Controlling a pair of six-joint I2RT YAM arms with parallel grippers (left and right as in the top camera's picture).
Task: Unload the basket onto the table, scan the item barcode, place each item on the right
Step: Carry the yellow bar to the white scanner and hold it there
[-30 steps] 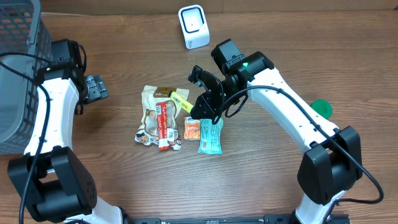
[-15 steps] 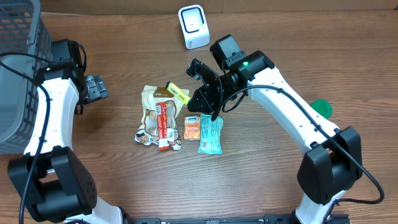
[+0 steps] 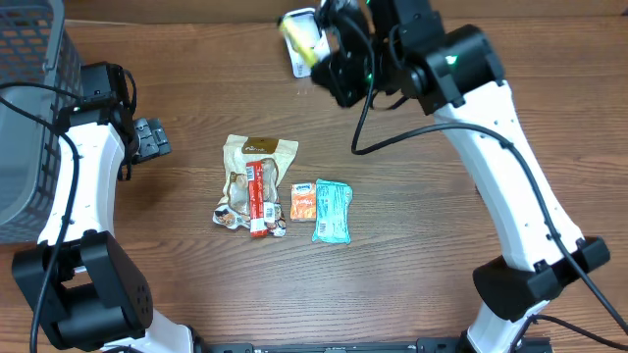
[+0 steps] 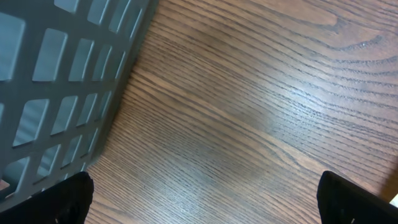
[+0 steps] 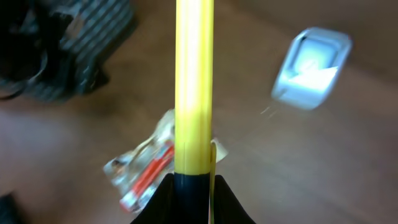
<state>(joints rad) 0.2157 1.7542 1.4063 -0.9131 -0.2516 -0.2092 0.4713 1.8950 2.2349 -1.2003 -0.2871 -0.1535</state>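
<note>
Right gripper (image 5: 194, 186) pinches what looks like a yellow bar (image 5: 194, 81), label blurred; left gripper (image 3: 152, 139) wide, empty.

table (image 4: 249, 93): wood, visible grain, matt | basket (image 4: 56, 74): grey plastic, smooth | scanner (image 5: 314, 62): white plastic, glossy | yellow item (image 5: 194, 81): smooth, slight sheen | teal packet (image 3: 332, 211): crinkled glossy film

Basket (image 3: 29, 108) far left, packets (image 3: 257, 184) centre, scanner (image 3: 306, 65) behind them

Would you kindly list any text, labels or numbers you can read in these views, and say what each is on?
None can be read.
Printing on the red bar, orange packet and teal packet: too small.
The yellow item in the right gripper: blurred, no text visible.
</note>
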